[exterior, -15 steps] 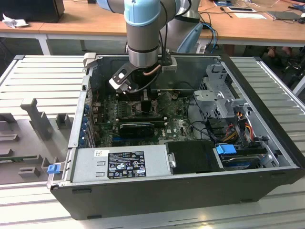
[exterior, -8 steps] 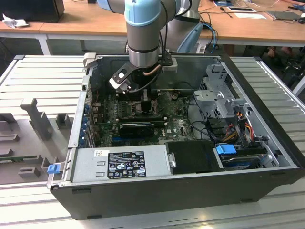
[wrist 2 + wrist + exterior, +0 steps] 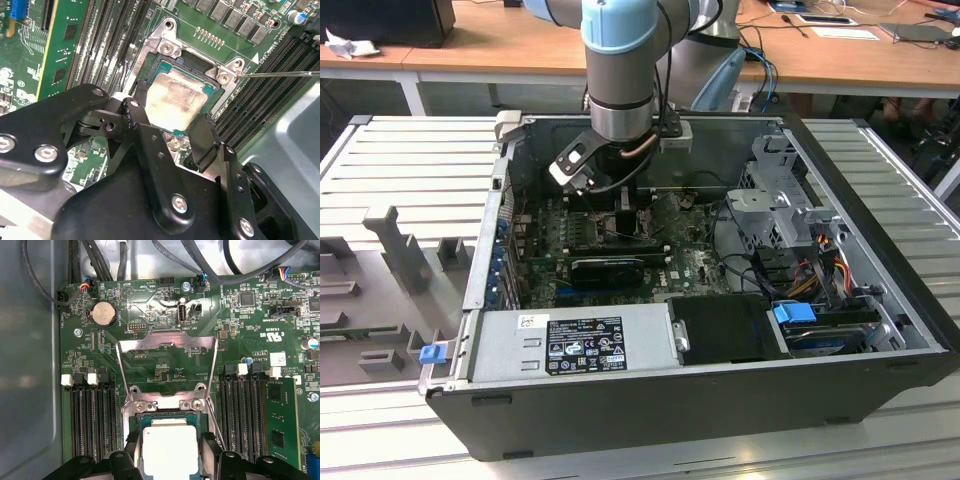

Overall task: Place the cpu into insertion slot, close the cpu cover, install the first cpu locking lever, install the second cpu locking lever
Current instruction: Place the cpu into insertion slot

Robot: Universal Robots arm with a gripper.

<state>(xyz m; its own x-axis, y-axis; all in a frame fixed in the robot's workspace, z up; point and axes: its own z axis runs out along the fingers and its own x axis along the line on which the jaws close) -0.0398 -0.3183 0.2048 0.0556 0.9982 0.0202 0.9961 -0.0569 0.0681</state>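
Gleaming silver-grey cpu (image 3: pixel 175 102), apparently seated.

cpu (image 3: pixel 175 100) in insertion slot (image 3: pixel 167 64), cpu cover (image 3: pixel 167 342) tilted open beside it, tool (image 3: pixel 167 122) over cpu

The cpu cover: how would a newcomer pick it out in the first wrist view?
Find the green motherboard. Near its middle, just beyond the silver-topped cpu, the cpu cover stands swung open. It is the one dull silver frame with a big square window.

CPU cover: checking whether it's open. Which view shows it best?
First wrist view: the cover is flipped open, whole frame visible. The gripper hides it in the second wrist view, and it's small and dim in the exterior view.
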